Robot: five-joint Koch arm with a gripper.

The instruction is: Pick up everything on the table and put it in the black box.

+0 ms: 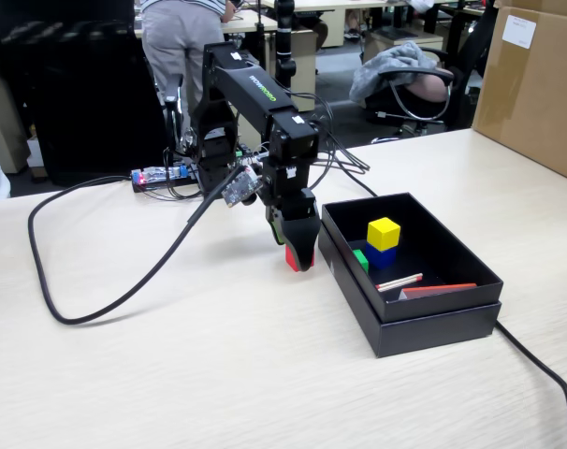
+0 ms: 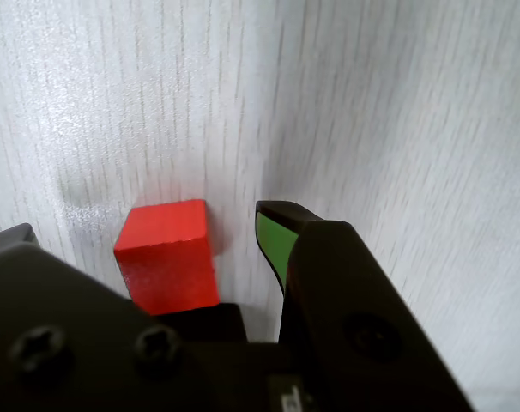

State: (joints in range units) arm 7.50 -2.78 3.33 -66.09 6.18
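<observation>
Beige wood-grain table (image 1: 218, 374), office behind

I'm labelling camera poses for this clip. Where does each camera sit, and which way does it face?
Fixed view: off the table's near side, raised, angled down at the table, black box and the whole arm.
Wrist view: on the gripper, facing down at the table; the jaws and the red cube show.
Shared: the red cube between the jaws.
</observation>
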